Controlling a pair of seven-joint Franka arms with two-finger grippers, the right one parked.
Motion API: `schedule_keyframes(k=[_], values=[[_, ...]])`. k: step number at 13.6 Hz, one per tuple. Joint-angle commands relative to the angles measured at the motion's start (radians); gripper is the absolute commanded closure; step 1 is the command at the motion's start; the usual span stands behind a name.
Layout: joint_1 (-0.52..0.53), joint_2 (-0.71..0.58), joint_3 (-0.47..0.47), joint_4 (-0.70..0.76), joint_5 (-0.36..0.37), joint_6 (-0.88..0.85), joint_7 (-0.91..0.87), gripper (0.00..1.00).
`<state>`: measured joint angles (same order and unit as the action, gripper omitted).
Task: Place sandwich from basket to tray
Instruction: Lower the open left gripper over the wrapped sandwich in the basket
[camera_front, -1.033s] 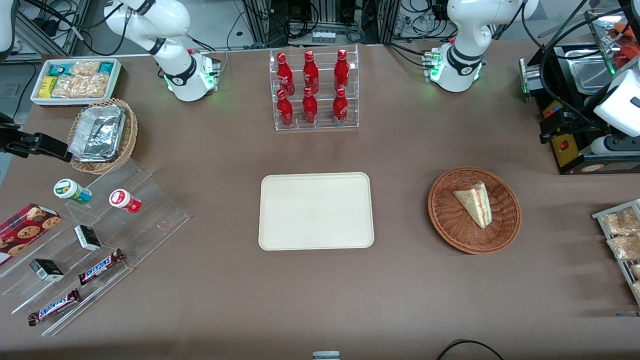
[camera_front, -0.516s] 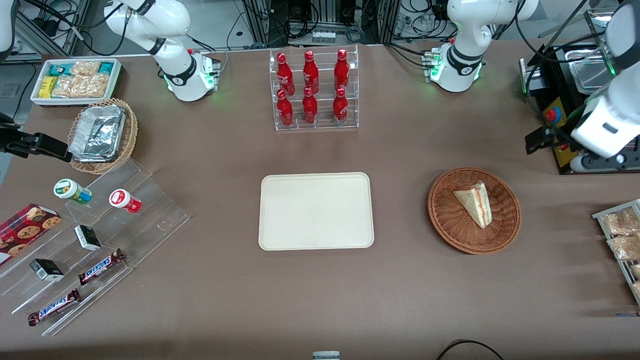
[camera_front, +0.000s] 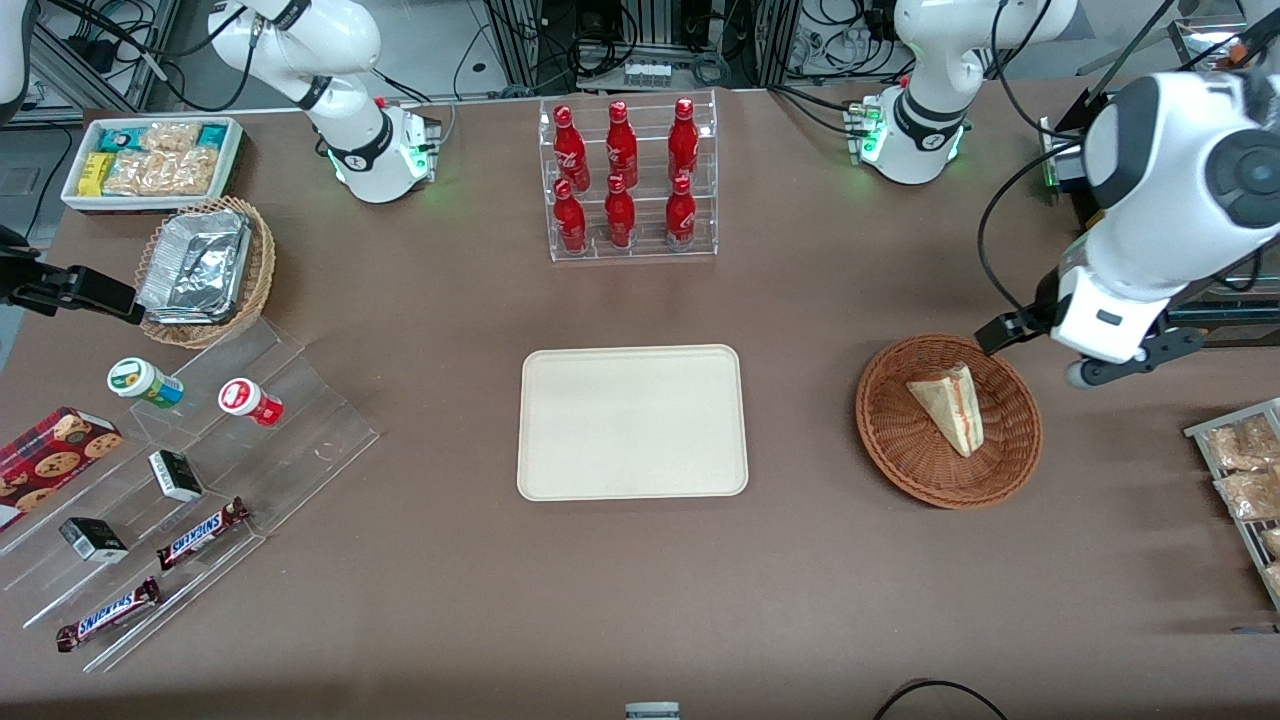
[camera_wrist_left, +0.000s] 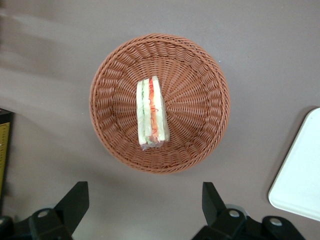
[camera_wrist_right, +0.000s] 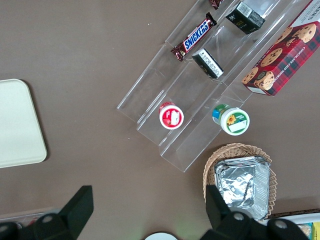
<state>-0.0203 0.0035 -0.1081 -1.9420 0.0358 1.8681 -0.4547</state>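
Observation:
The sandwich (camera_front: 948, 408) lies on its side in the reddish-brown wicker basket (camera_front: 900, 470), its cut edge with red and green filling facing up in the left wrist view (camera_wrist_left: 151, 112). The cream tray (camera_front: 630, 420) sits bare, beside the basket toward the parked arm's end of the table; one corner of the tray (camera_wrist_left: 300, 170) shows in the left wrist view. My left gripper (camera_wrist_left: 145, 202) hangs open and holds nothing, above the tablecloth just outside the basket's rim (camera_wrist_left: 150, 167). In the front view the white hand (camera_front: 1100, 320) hovers over the basket's edge nearest the working arm's end.
A clear rack of red bottles (camera_front: 628, 180) stands farther from the front camera than the tray. A wire rack of snack packets (camera_front: 1245, 470) lies at the working arm's end. A stepped acrylic stand (camera_front: 190, 470), a foil-filled tan basket (camera_front: 205, 270) and a white snack box (camera_front: 150, 160) sit toward the parked arm's end.
The left arm has swung in from the working arm's end of the table toward the basket and come lower. Sandwich, basket and tray have not moved.

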Motion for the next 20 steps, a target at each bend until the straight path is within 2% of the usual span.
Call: schedule_keyframes(k=[1, 7, 20], values=[[-0.003, -0.04, 0.002, -0.119, 0.009, 0.106, -0.019, 0.0], [-0.001, -0.027, 0.01, -0.259, -0.002, 0.304, -0.035, 0.0], [0.005, 0.141, 0.013, -0.299, -0.001, 0.545, -0.228, 0.0]])
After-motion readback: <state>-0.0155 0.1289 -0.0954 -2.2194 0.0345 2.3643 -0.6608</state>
